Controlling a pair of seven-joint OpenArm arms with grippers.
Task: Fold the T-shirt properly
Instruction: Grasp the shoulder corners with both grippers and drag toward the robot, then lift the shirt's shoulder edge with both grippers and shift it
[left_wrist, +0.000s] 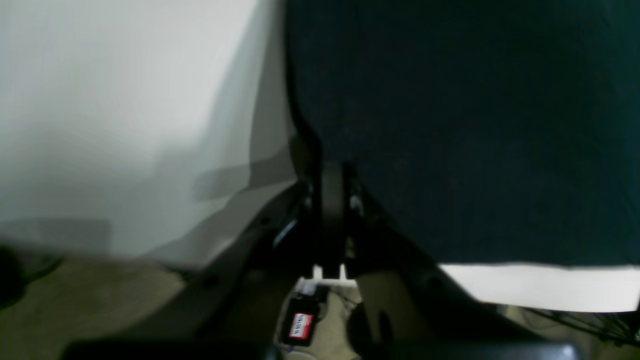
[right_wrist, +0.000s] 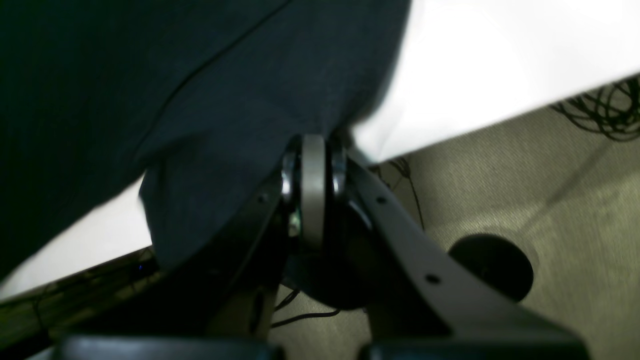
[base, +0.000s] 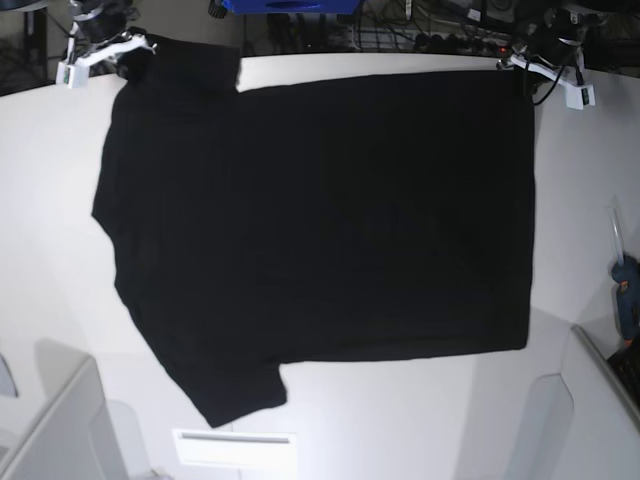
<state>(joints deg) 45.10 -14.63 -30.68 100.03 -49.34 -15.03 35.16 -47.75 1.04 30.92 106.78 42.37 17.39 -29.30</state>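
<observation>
My left gripper (base: 522, 72) and right gripper (base: 130, 50) each pinch a far corner of the T-shirt (base: 320, 230), spread flat on the desk (base: 420, 420). I should lift both evenly, keeping the edge taut.

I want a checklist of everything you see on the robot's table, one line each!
Surface: white table, mostly covered by the shirt.
Job's things: black T-shirt spread flat, plain side up, one sleeve toward the near edge.
Clutter: blue tool at the table's side.
Grippers: left pincer shut on a far shirt corner; right pincer shut on the other far corner.
Cables: black wires on the floor past the table edge.
Surroundings: beige carpet; blue box behind the table.
</observation>
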